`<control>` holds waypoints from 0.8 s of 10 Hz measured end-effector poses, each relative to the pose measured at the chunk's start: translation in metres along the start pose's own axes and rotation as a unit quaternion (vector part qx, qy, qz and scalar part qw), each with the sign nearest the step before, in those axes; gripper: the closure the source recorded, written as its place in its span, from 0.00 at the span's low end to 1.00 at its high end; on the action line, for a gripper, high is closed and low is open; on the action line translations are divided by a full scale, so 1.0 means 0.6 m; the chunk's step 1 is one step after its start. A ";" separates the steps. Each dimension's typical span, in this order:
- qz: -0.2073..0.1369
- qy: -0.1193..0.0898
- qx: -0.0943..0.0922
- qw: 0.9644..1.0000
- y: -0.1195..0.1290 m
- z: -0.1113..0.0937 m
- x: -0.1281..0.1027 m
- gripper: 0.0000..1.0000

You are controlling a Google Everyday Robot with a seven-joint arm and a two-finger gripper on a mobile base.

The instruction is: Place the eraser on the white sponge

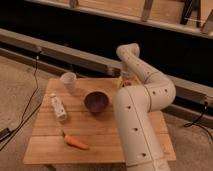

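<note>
Dark railings and a concrete floor framed a small wooden table [100, 131], over whose far right edge the gripper [126, 78] hung, largely hidden behind the robot's pale arm [145, 95], so whether its fingers were apart or together could not be told. Left of the gripper sat a dark bowl [96, 101], farther left a white cup [68, 81] and a white bottle [58, 107], with an orange carrot [76, 143] nearer the camera. Neither the eraser nor the white sponge could be made out.

Dim, warm light over the table [102, 134], black behind; the hand [125, 79] sits shaded at its far edge.
</note>
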 end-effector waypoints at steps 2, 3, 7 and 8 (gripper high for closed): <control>-0.007 0.001 -0.010 1.000 0.008 -0.016 0.007 0.20; -0.011 0.002 -0.017 1.000 0.014 -0.026 0.013 0.20; -0.030 0.017 -0.029 0.999 0.030 -0.057 0.051 0.20; -0.033 0.020 -0.028 0.999 0.032 -0.064 0.064 0.20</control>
